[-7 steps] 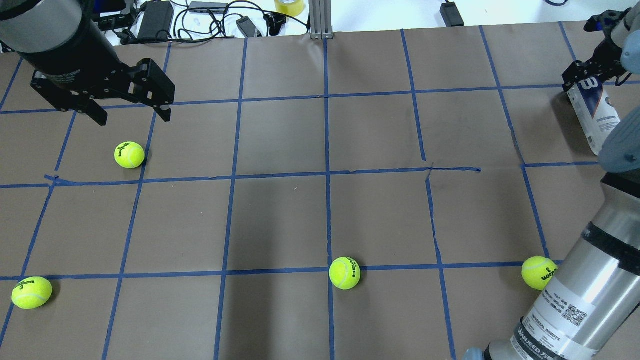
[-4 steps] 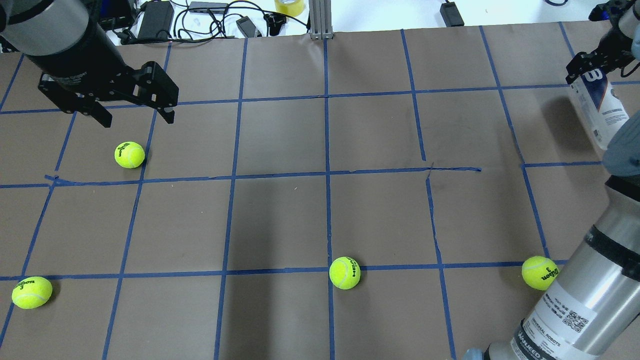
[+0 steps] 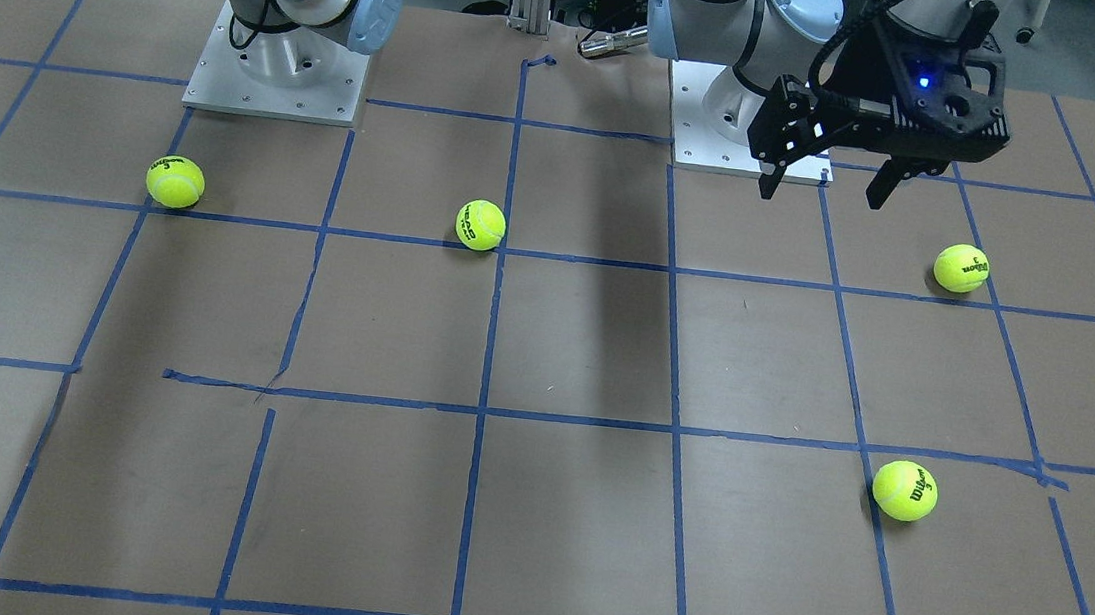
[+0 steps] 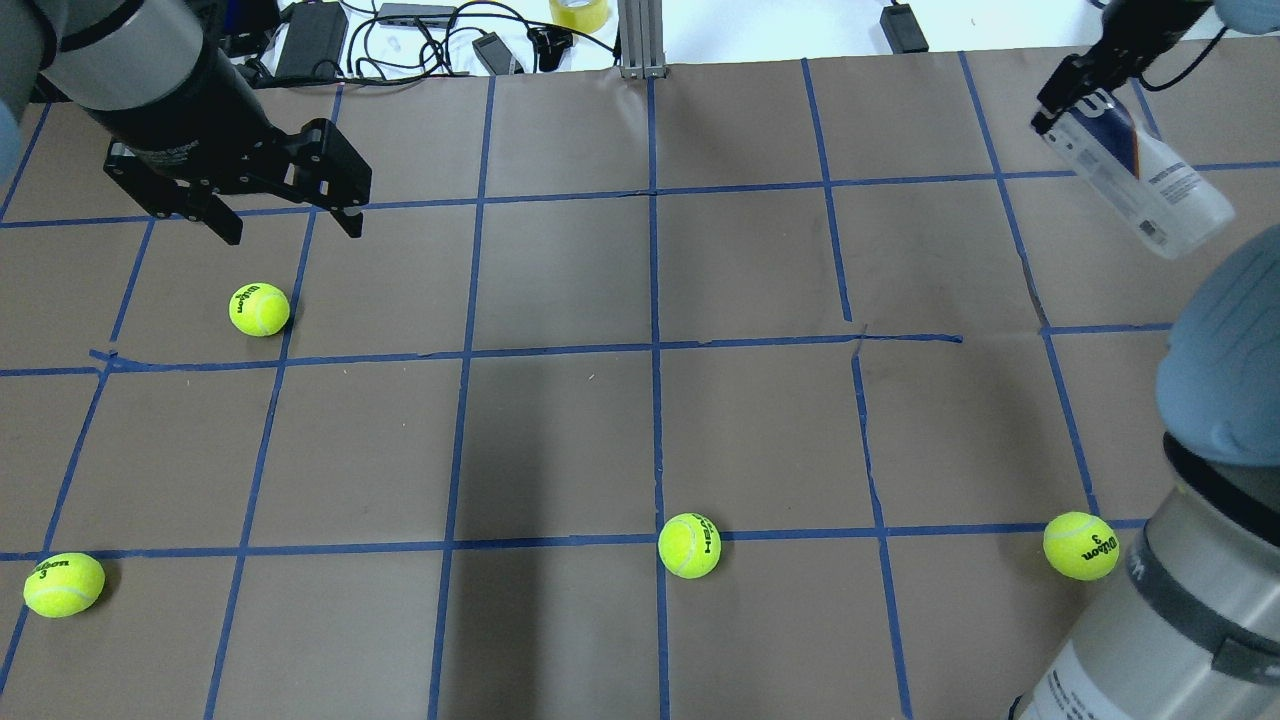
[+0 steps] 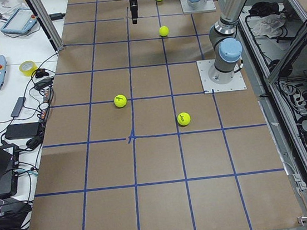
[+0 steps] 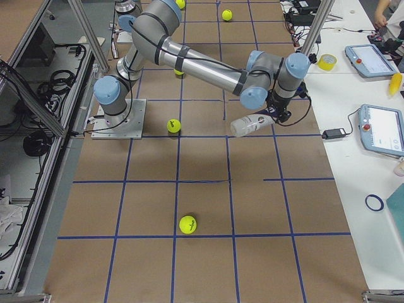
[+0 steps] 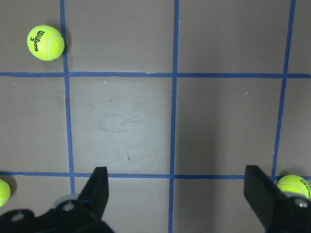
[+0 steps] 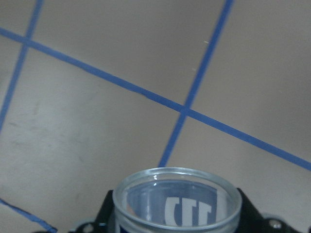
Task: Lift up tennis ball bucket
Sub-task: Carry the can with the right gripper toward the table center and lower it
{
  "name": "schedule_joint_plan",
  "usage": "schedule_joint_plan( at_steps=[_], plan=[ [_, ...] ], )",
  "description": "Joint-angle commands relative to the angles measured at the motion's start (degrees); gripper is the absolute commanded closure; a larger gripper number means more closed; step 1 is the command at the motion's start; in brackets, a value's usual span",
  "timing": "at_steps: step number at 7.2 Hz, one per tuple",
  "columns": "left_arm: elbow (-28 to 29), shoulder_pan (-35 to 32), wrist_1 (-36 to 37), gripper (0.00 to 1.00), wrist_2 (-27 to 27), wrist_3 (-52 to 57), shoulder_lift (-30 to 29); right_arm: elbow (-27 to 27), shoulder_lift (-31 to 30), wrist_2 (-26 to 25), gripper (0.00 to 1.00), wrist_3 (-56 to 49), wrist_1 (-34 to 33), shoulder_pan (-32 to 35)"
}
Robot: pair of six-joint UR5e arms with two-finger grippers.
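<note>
Bucket [image 4: 1135, 180] hangs tilted in the air over the far right of the counter [image 4: 740, 430], right fingers [image 4: 1062, 92] clamped on one end. Held only there, it could slip out. Left fingers [image 4: 222, 222] are apart.

Table cover [image 4: 560, 280]: brown paper with a blue tape grid; 1 strip near the middle is crooked.
Tennis balls: 4, yellow-green, well apart.
Far-left ball [image 4: 259, 309]: just beside a grid line, Wilson print up.
Near-left ball [image 4: 63, 585]: just below a tape line, marked 3.
Middle ball [image 4: 689, 546]: at a tape crossing.
Near-right ball [image 4: 1080, 546]: on a line, marked 3.
Tape roll [image 4: 579, 12]: yellow, on the white bench beyond the paper.
Power bricks [image 4: 312, 40]: black, among tangled cables.
Teach pendants [image 6: 382, 129]: 2, on the side bench.
</note>
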Motion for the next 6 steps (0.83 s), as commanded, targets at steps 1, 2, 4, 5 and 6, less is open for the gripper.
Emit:
schedule_joint_plan(
  at_steps=[1, 2, 4, 5, 6],
  plan=[
    [-0.2, 0.2, -0.3, 0.0, -1.2, 0.0, -0.1, 6.8, -2.9, 0.2, 0.57, -4.5, -0.1, 12.8],
    [-0.3, 0.3, -0.3, 0.0, -3.7, 0.0, -0.2, 8.2, -3.0, 0.9, 0.55, -4.8, -8.7, 18.6],
    [-0.2, 0.2, -0.2, 0.0, -3.8, -0.2, -0.2, 11.5, -1.5, 3.1, 0.54, -12.9, -18.8, 27.7],
    [-0.2, 0.2, -0.3, 0.0, -3.7, -0.1, -0.1, 14.0, -0.7, 2.8, 0.48, -13.5, -23.7, 32.1],
    [0.2, 0.0, -0.3, 0.0, -3.8, -0.1, 0.2, 14.4, 0.1, 2.4, 0.47, -13.5, -24.2, 35.8]
  ],
)
